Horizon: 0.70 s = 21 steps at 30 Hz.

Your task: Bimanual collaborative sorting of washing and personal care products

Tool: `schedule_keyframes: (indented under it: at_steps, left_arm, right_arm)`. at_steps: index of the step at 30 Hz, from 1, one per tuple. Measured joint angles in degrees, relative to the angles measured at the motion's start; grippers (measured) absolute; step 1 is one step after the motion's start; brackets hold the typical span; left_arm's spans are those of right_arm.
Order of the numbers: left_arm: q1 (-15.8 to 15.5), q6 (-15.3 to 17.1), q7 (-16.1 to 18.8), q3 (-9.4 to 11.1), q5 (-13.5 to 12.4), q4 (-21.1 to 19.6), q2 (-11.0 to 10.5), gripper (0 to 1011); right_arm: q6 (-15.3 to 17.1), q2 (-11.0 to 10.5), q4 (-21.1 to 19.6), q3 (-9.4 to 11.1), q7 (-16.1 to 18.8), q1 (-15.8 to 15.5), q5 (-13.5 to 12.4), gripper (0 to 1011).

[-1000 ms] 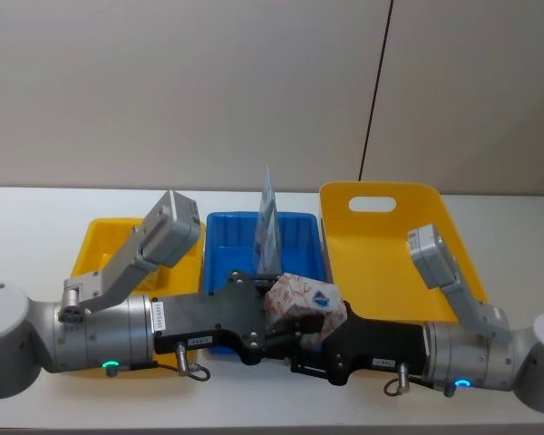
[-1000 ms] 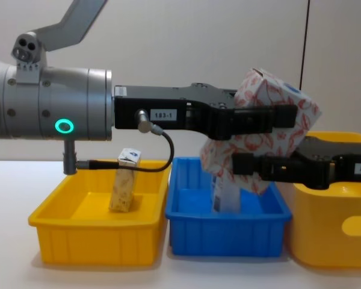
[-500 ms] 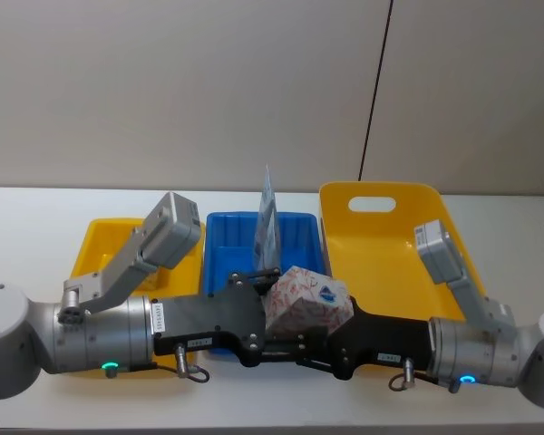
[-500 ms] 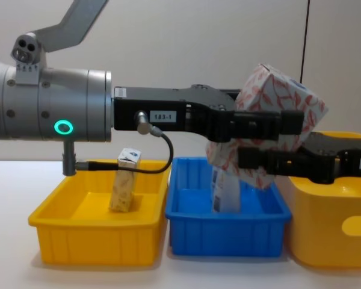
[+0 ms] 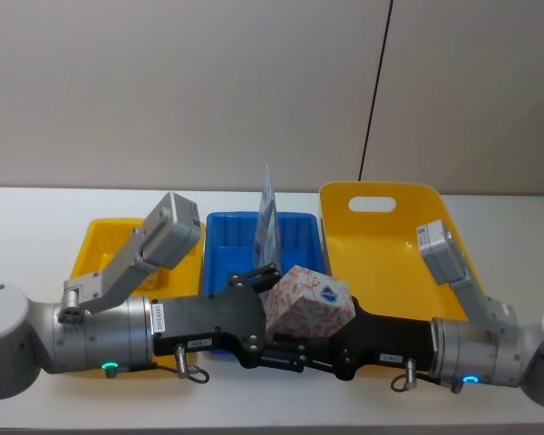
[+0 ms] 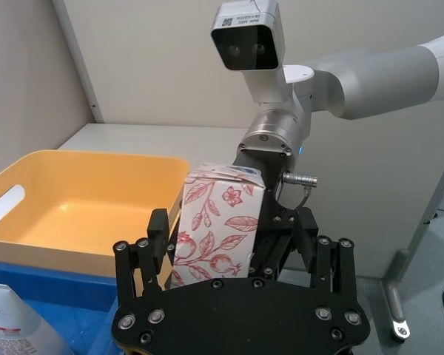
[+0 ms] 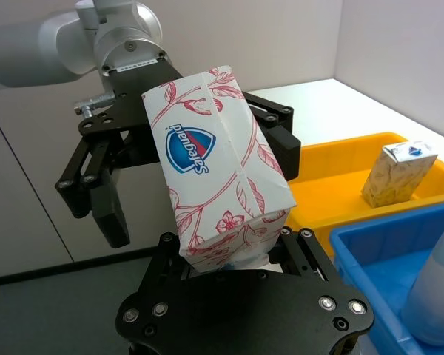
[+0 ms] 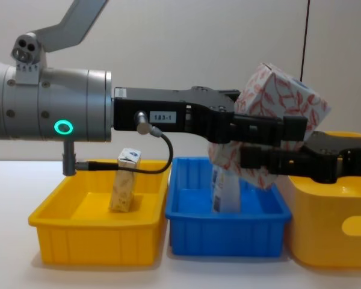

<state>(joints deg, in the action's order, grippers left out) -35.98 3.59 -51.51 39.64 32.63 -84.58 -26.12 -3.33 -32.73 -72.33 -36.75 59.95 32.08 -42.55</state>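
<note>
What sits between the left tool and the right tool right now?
The floral carton, tilted, with the right tool shut on one end and the left tool open around it; the head and wrist views show this.

Silver arm (image 8: 54, 102), black left gripper (image 6: 233, 225), green light (image 8: 64, 126).

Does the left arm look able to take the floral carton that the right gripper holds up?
Probably yes. The left gripper has its jaws open on either side of the floral carton, which the right gripper grips; nothing stands between them.
</note>
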Motion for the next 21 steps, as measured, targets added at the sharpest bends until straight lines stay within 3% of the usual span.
schedule_keyframes:
  at_steps: [21]
  left_arm:
    - [0.0, 0.0, 0.0, 0.0, 0.0, 0.0, 0.0, 1001]
  right_arm:
    - [0.9, -2.9, -1.9, -0.6, 1.5, -0.3, -1.3, 406]
